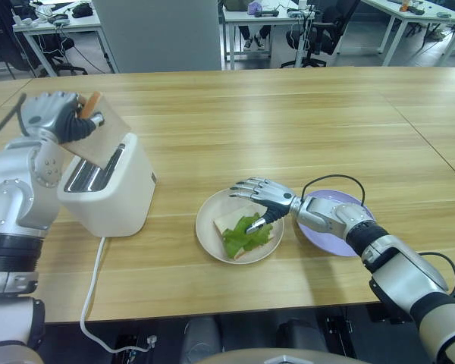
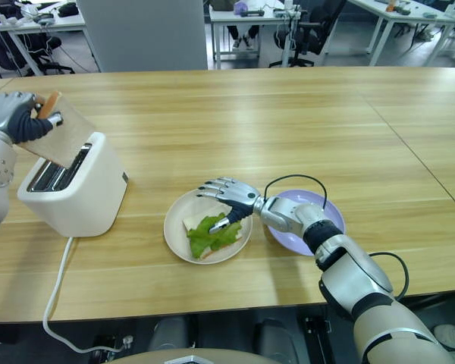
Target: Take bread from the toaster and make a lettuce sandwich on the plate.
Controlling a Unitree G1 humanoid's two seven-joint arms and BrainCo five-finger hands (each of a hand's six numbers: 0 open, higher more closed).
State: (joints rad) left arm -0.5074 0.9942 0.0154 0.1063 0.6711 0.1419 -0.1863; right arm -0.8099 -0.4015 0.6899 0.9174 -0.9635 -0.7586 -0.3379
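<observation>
1. Left eye view: my left hand (image 1: 61, 117) was clamped on a bread slice (image 1: 106, 138), fingers curled round its upper corner. I held the slice tilted just above the slots of the white toaster (image 1: 114, 189), which stood on the counter (image 1: 288, 114) at my left. I could not tell whether its lower edge touched the toaster.
2. In the same view, my right hand (image 1: 262, 196) hovered over the cream plate (image 1: 205, 220) near the middle of the counter. Its fingers were spread apart and gripped nothing, with one fingertip down at the lettuce (image 1: 246, 231).
3. The lettuce lay on a lower slice (image 1: 224, 221) of bread already on that plate. A purple plate (image 1: 322, 241) sat just beside it under my right forearm, and a black cable (image 1: 330, 179) looped above it.
4. A white cord (image 1: 91, 296) ran from the toaster toward the counter's near edge.
5. Right eye view: my left hand (image 2: 15, 117) gripped the bread slice (image 2: 64, 138) at the same tilt over the toaster (image 2: 76, 193).
6. Here my right hand (image 2: 229, 193) was splayed above the cream plate (image 2: 171, 220), fingertip at the lettuce (image 2: 211, 233), with the purple plate (image 2: 322, 206) close on the right.
</observation>
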